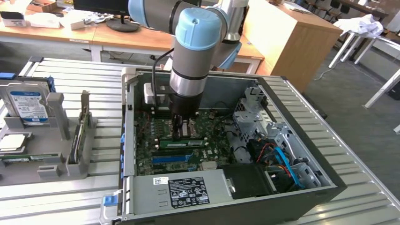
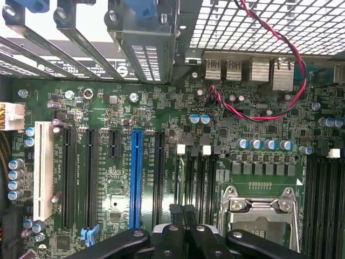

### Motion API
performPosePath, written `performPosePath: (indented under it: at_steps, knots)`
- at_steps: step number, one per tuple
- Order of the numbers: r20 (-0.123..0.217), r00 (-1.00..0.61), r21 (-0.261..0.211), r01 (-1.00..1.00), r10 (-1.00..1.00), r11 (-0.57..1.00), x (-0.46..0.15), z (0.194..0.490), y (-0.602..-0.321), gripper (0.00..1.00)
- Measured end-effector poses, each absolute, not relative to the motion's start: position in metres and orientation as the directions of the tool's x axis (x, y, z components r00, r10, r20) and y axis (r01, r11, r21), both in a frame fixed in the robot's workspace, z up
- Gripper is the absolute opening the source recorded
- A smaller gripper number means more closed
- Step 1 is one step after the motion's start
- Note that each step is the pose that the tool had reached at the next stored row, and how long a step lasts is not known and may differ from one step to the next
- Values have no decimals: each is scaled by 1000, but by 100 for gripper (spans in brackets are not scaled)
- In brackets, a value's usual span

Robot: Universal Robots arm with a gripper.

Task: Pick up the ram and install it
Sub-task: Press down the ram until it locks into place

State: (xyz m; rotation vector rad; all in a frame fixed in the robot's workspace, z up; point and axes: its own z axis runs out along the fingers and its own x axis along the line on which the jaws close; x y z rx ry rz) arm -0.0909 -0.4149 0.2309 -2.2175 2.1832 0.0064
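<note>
Standing on edge in a motherboard slot: ram (image 1: 181, 143), a narrow green stick with a white label | gripper (image 1: 183, 136) seen just above it, fingers pressed together, nothing held | case (image 1: 300, 140) open

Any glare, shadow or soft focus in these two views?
Exterior view: bright, even room light, pale sheen on the ribbed metal table, inside of the open PC case darker under the arm. Wrist view: motherboard evenly lit and crisp, white blowout behind the vent grille, gripper dark and slightly soft.
</note>
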Motion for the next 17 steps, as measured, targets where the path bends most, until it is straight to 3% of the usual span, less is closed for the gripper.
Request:
performPosePath:
  at_steps: [17]
  knots:
    - [-24, 16, -19, -1000, -1000, -15, -91, 227, -415, 11]
